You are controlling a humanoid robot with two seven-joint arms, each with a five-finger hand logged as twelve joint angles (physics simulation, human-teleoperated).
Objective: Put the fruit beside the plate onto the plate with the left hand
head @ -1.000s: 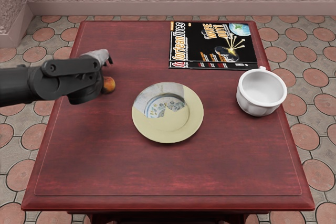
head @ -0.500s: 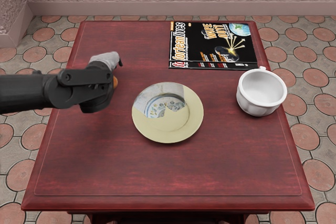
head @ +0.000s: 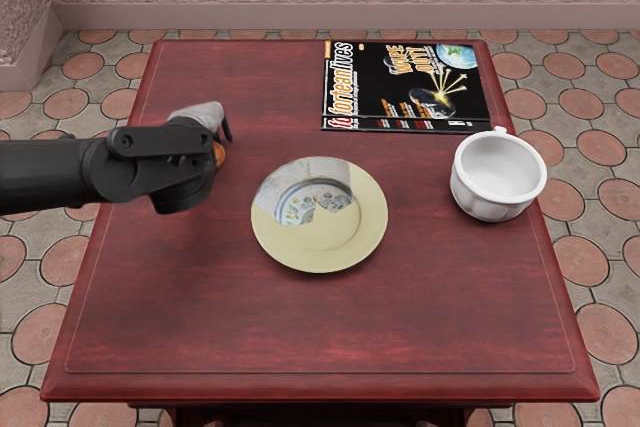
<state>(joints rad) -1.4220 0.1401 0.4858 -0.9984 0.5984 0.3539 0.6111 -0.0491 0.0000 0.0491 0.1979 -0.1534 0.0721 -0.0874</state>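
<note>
I cannot tell whether my fingers (head: 203, 114) are closed round anything. The dark bulk of my left hand (head: 180, 162) lies over them, and only a pale grey tip shows at its far edge. The hand is draped over the fruit (head: 218, 154), of which just a thin orange sliver peeks out on the plate side. I judge it sits there because this is the grasping step: the palm has to cover the fruit before it can be lifted. Whether the fruit rests on the tabletop (head: 300, 327) or is already raised I cannot say.

The plate (head: 372, 217) lies near, to the right of my hand, apart from it, with nothing on it, so the fruit is not yet delivered. Once the grip is sure, the carry should be a short sideways move. A round fruit may roll if my hold is loose.

Further off, a white cup (head: 497, 175) stands right of the plate and a magazine (head: 405, 87) lies at the far edge, both well clear of my path. My arm enters from the left.
</note>
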